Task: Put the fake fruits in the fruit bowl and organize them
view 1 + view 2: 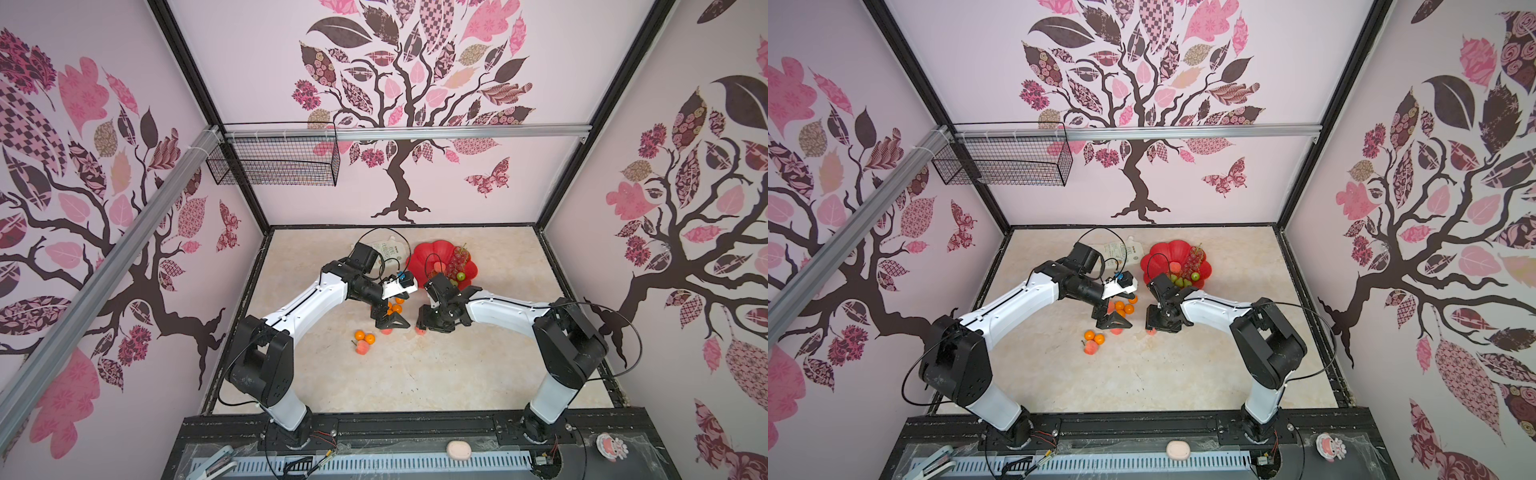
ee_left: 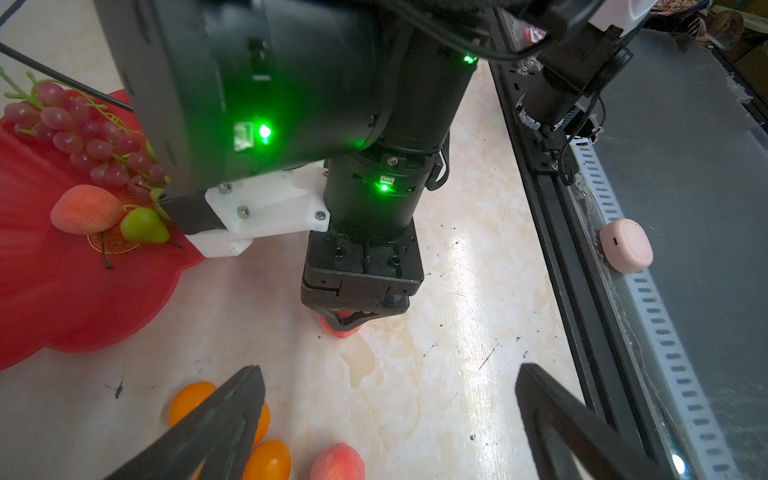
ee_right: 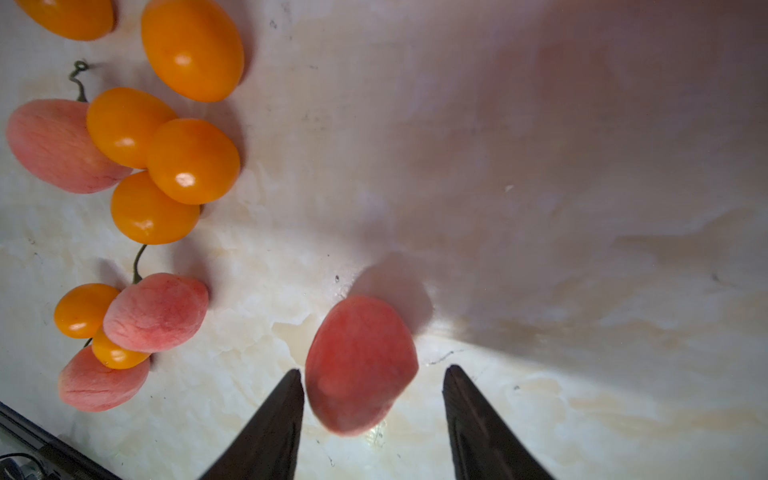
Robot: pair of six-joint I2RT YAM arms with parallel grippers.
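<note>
Straddling the lone peach (image 3: 357,345) on the table (image 1: 457,374), right gripper (image 3: 374,370): points down, jaws part open, one fingertip almost at the fruit's skin, the other clear of it with a visible gap; nothing gripped yet, the pose judged a set-up for closing across the fruit. Left gripper (image 2: 389,369): jaws wide, empty, hung well above the loose pile, likely waiting its turn. Fruit bowl (image 1: 424,253): toward the far side of the table, right of middle in both top views, its near scalloped rim under the right arm's wrist. Contents: grape bunch (image 2: 79,129), one peach (image 2: 85,210), green pear (image 2: 143,226), gathered on the emblem and toward one side, which leaves the rest bare for incoming fruit. Outstanding on the table: tangerines (image 3: 191,160) and further peaches (image 3: 156,311), touching in clusters, stems showing between them. Room: bare red floor on the bowl's left half in both top views; short path from lone peach to rim, judged to need a lift over the raised petals. Tight spot: the two grippers stand just beside each other, the pile under the left one. White pouch (image 1: 388,249): just beside the bowl's left rim, partly hidden by the left arm. Near half of the table: open, free for swinging either arm
</note>
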